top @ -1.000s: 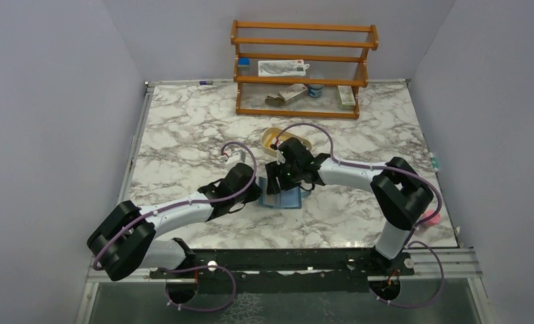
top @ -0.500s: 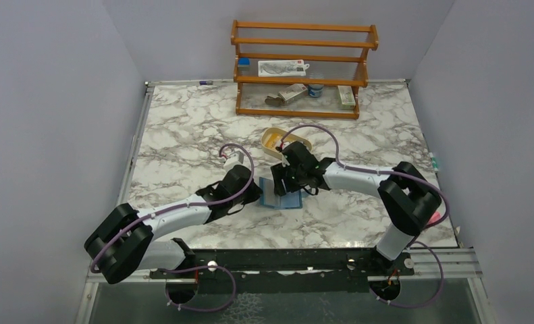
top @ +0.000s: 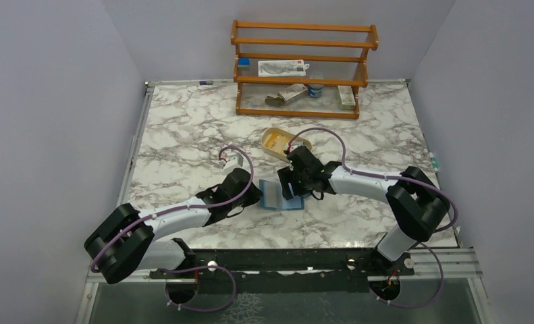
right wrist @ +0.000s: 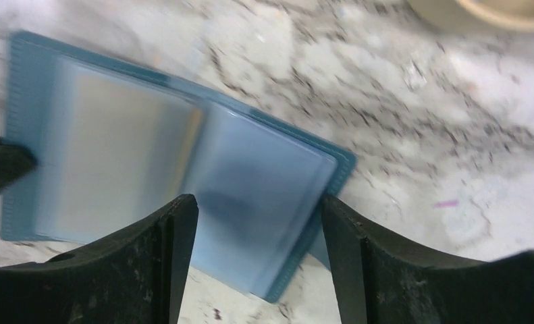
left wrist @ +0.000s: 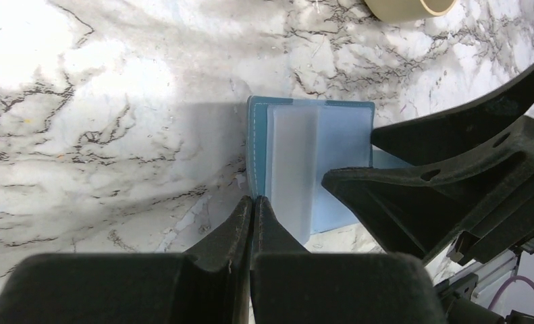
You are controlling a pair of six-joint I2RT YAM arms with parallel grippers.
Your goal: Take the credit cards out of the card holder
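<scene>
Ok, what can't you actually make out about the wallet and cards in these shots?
- Top view: right gripper hides half the open teal-blue bifold card holder.
- Right wrist view: motion blur; card count unreadable.
- Left wrist view: left gripper jaws shut at the holder's edge; pinch or mere touch unclear.

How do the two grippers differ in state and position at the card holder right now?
The left gripper has its jaws shut, tips at the card holder's near-left edge. The right gripper has its jaws open, straddling the holder's other half from above. Only the right one is low over the open holder.
</scene>
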